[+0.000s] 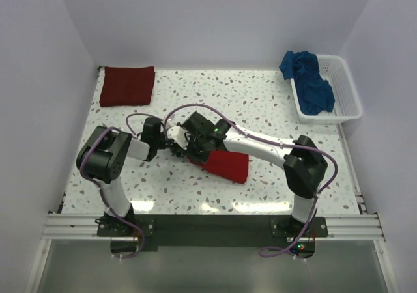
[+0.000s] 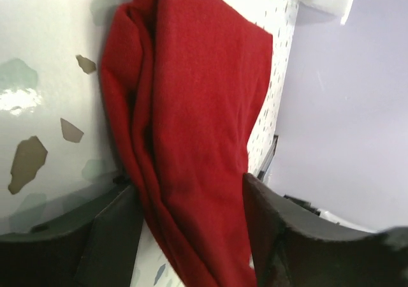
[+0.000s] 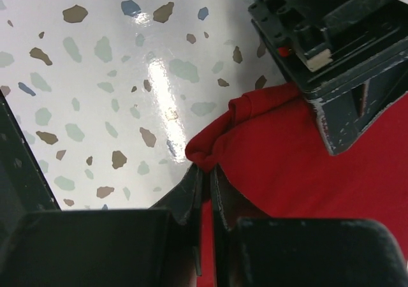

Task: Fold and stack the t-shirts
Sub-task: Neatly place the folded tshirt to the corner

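The bright red t-shirt [image 1: 226, 165] lies folded at the table's middle, and both grippers meet at its left edge. My left gripper [image 1: 176, 142] has a thick fold of that bright red t-shirt [image 2: 191, 95] filling the gap between its fingers [image 2: 116, 231], both touching the cloth. My right gripper [image 3: 205, 172] is shut on a bunched corner of the bright red t-shirt [image 3: 280, 153]. A maroon t-shirt [image 1: 127, 85] lies folded at the back left. The blue t-shirt [image 1: 308, 79] is heaped in the basket, partly over its rim.
The white lattice basket [image 1: 344, 94] stands at the back right corner. The speckled table [image 1: 260, 97] is walled on three sides. My two arms cross the table's front half, with cables looping above them. The left wrist's body [image 3: 331, 51] hangs just above the red cloth.
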Controlling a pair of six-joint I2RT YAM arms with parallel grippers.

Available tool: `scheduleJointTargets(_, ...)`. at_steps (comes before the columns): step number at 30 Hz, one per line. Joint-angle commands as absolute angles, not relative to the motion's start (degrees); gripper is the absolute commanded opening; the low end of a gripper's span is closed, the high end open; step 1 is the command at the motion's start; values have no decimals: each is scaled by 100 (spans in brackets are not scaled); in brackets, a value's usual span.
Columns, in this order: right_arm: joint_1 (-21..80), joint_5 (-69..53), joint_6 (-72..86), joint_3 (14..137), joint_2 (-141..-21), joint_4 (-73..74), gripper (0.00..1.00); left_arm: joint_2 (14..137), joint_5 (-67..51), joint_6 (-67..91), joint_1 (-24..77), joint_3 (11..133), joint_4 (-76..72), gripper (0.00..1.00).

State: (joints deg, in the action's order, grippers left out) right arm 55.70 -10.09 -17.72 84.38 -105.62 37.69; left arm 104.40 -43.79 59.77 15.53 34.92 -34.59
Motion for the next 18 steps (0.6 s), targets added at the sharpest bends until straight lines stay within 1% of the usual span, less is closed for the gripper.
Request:
scheduleJointTargets(1,5669,-1213,-1582,8736,-10600,3454,0,10459,-4148,5977,1582,3814,-3174,57)
scheduleJointTargets(2,5678,-1222,-1565,8762,-10591,3454,0,10424,-4122,5837,1582,3858,-3077,52)
scheduleJointTargets(3,5686,-1248,-1530,8754,-10591,3437,0,10337,-4070,5740,1582,3972,-2954,42)
scheduleJointTargets(6,5695,-1362,-1354,8736,-10477,3358,0,10213,-3807,5082,1582,4331,-2270,35)
scheduleJointTargets(7,5687,-1449,-1310,8710,-10433,3279,0,10213,-3614,4863,1582,4464,-1763,32)
scheduleJointTargets(9,5687,-1485,-1222,8622,-10345,3191,0,10213,-3507,4335,1582,4754,-1460,25)
scheduleJointTargets(11,5678,-1477,-1126,8622,-10336,3164,0,10204,-3393,3984,1582,4903,-1135,12)
scheduleJointTargets(12,5660,-1468,-1090,8622,-10310,3173,0,10230,-3384,3877,1582,5061,-1029,0)
scheduleJointTargets(15,5521,-1494,-897,8561,-10231,3094,16,10222,-3410,3560,1582,5326,-607,0)
scheduleJointTargets(16,5476,-1512,-827,8543,-10170,3050,36,10204,-3341,3455,1582,5396,-372,0)
scheduleJointTargets(17,5406,-1529,-722,8569,-10134,3059,48,10152,-3244,3167,1582,5588,-204,0)
scheduleJointTargets(18,5283,-1599,-695,8587,-10099,3093,54,10143,-3139,3016,1582,5703,-46,0)
